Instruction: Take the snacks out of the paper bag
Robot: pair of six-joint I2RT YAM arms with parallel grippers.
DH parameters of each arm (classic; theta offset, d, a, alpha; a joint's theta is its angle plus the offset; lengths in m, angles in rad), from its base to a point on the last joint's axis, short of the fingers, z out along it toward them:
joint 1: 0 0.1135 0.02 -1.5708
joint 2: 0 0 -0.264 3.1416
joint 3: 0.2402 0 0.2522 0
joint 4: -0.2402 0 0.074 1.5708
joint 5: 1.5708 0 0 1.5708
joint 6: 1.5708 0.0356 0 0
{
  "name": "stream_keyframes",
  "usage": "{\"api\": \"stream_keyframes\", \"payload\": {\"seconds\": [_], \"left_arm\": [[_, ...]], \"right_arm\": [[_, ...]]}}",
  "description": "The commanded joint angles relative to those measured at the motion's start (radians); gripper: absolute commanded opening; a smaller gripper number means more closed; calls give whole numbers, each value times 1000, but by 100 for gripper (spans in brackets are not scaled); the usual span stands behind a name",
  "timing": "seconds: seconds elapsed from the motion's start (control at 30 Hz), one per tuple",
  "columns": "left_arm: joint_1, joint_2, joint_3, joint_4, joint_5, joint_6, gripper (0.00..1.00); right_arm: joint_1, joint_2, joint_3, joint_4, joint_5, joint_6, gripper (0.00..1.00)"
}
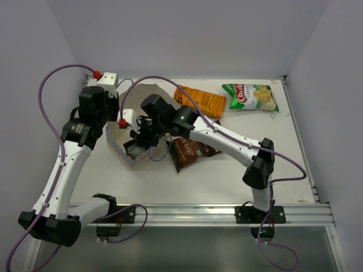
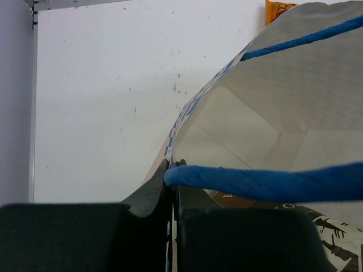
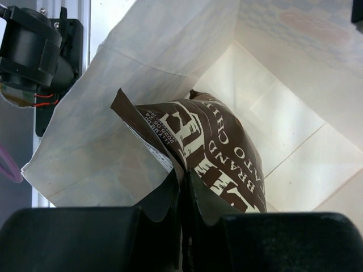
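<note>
1. Three packets lie out on the surface (image 1: 283, 170). The orange packet (image 1: 199, 102) and green packet (image 1: 250, 97) are near the far edge, the green one toward the far right corner. A loose brown packet (image 1: 191, 152) lies mid-surface just beside the bag (image 1: 118, 146), which sits left of centre.
2. One snack is left: the brown packet (image 3: 221, 147) inside the bag, with my right gripper (image 3: 181, 190) closed on just its near corner. That is a thin bite on slick foil, and I judge it may slip out if I pull fast.
3. My left gripper (image 2: 172, 187) is clamped on the bag's rim, with the blue handle (image 2: 261, 184) lying across right at the fingers. If that pinch lets go, the whole bag will likely ride along with the packet instead of releasing it.
4. The packet sits close against the bag's wall. A skewed pull could snag it on the paper or tear the rim at the left pinch.
5. On the way out, the packet or my right arm could catch the handle, or sweep the loose brown packet toward the near edge.
</note>
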Motion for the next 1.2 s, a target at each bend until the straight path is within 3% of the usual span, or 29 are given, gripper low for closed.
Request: {"api": "stream_keyframes", "payload": {"seconds": [0.0,0.27,0.47,0.67,0.9,1.17], "left_arm": [[4,-29,-1,32,4,13,0],[4,-51,-7,43,7,48,0],[1,-65,-16,53,54,67,0],[1,-69,-27,58,87,61,0],[1,-74,-24,60,97,47,0],[1,-68,-29,60,102,36,0]], "right_arm": [[3,-47,27,-5,-35,15,14],[3,-57,-78,-64,-34,4,26],[3,-44,22,-192,-3,1,40],[3,-64,4,-159,-12,22,54],[6,-30,-36,-73,-77,58,55],[29,21,5,-56,-40,44,58]]}}
